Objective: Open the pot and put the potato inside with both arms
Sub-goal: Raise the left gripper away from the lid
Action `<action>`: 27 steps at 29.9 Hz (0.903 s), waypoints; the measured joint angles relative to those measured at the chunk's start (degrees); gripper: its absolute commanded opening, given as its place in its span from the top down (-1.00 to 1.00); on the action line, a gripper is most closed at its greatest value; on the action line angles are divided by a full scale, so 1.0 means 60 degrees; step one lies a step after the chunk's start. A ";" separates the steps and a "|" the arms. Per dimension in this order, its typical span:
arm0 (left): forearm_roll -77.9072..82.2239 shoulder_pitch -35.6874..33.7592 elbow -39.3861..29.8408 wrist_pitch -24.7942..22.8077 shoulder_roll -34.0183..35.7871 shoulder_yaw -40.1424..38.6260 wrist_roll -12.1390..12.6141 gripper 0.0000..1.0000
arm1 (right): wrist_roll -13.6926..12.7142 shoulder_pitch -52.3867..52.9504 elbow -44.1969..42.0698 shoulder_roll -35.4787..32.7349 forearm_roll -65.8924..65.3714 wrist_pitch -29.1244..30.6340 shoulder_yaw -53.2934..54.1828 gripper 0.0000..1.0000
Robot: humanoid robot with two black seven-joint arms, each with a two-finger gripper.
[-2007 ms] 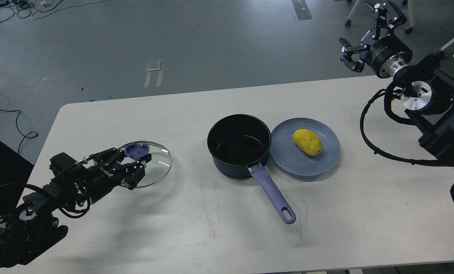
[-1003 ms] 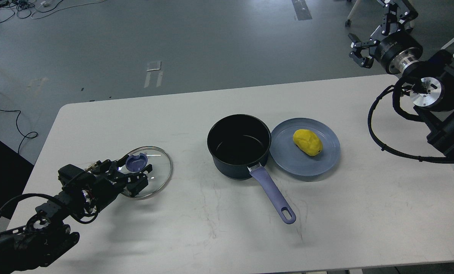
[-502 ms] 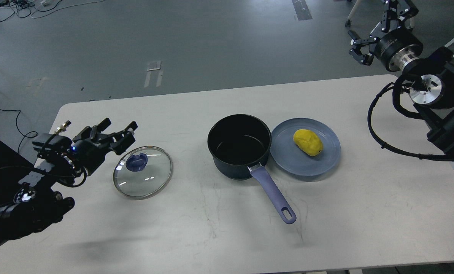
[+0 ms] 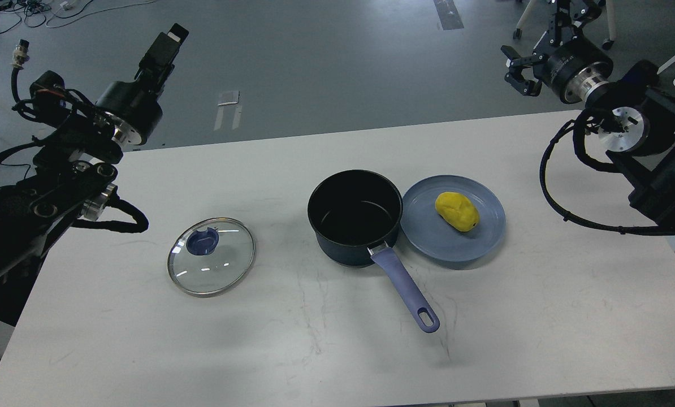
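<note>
The dark navy pot (image 4: pixel 355 217) stands open in the middle of the white table (image 4: pixel 292 350), its lavender handle (image 4: pixel 404 287) pointing toward the front right. The yellow potato (image 4: pixel 457 211) lies on a blue-grey plate (image 4: pixel 484 240) touching the pot's right side. The glass lid (image 4: pixel 211 263) with its blue knob (image 4: pixel 202 242) lies flat on the table, left of the pot. My left gripper (image 4: pixel 162 48) is raised high beyond the table's back left edge, empty and seen edge-on. My right gripper (image 4: pixel 535 37) is open and empty, high beyond the back right corner.
The right arm's thick links and black cables (image 4: pixel 563 203) hang over the table's right edge. The left arm's body (image 4: pixel 49 186) overhangs the left edge. Grey floor with cables lies beyond the table.
My left gripper let go of the lid's knob, leaving the lid flat on the table, then rose up and away to the back left. The right gripper shifted slightly.
</note>
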 measured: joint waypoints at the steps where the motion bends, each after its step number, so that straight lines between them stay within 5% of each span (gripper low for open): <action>1: -0.0444 -0.0017 0.0020 -0.0363 -0.0133 -0.0192 0.0135 -0.96 | 0.0001 0.0002 0.0007 0.0011 0.0000 0.0010 -0.0010 -1.00; 7: -0.1805 0.0458 0.0222 -0.1669 -0.0727 -0.1566 0.1288 -0.96 | 0.0004 0.0006 0.0415 0.0022 0.0000 0.0036 -0.0216 -1.00; 19: -0.2754 0.1535 0.0098 -0.3689 -0.0536 -0.2705 0.1648 -0.96 | 0.0041 0.0508 0.1229 -0.0798 -0.0561 0.0109 -0.1303 -1.00; 27: -0.3059 0.1660 0.0096 -0.4238 -0.0259 -0.2763 0.1656 -0.96 | 0.0620 0.1857 0.2102 -0.2075 -0.4228 0.0088 -0.3227 -1.00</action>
